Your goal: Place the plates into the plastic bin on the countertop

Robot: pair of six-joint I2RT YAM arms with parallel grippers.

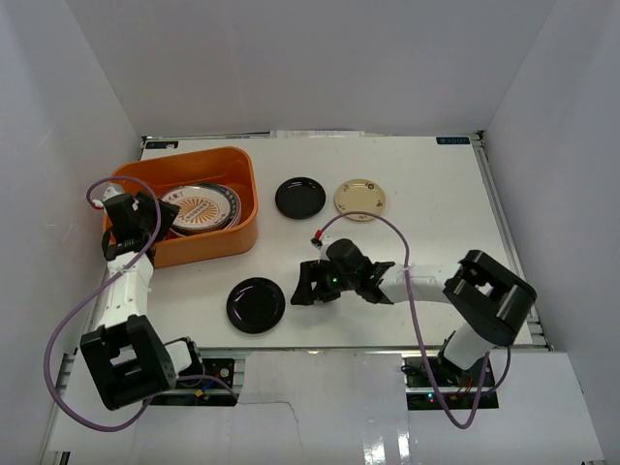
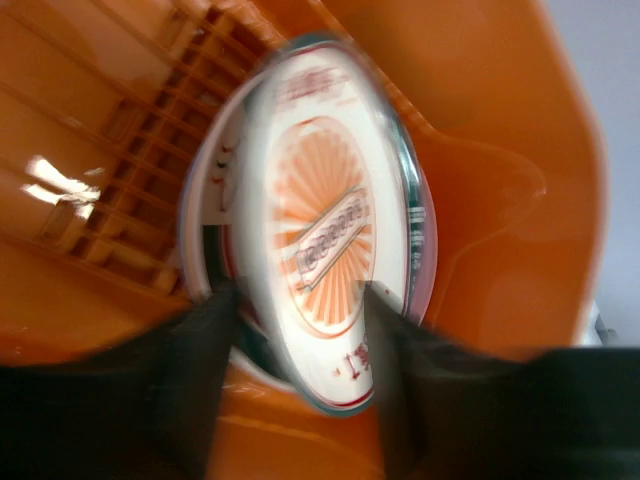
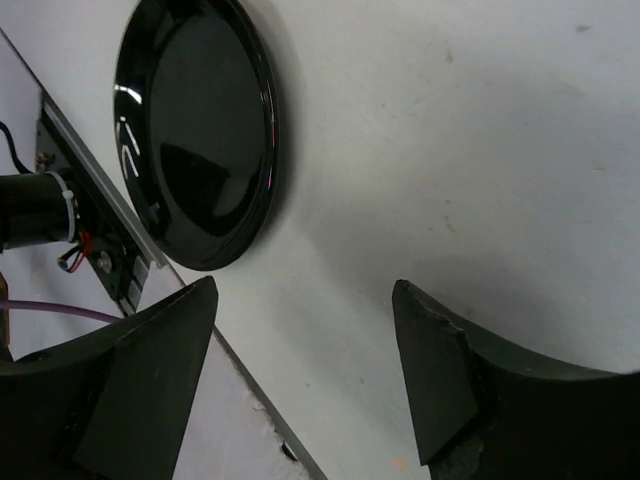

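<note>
My right jaws are spread wide with nothing between them, low over the white surface [image 3: 480, 150]. The nearer black plate [image 3: 195, 130] lies flat just ahead of them and a little to one side, touching neither finger. It looks glossy, stiff and breakable, so I expect it to slip out of a careless pinch. I would take it by the rim, with one finger tucked under the lip nearest the jaws, and close gently.

The second black plate [image 1: 300, 198] and the cream plate [image 1: 360, 200] sit well apart from these jaws, off to their side. My left jaws are parted inside the orange bin [image 1: 250, 199]. The sunburst plate [image 2: 330, 240] lies between them on top of other plates. I cannot tell whether they touch it.
</note>
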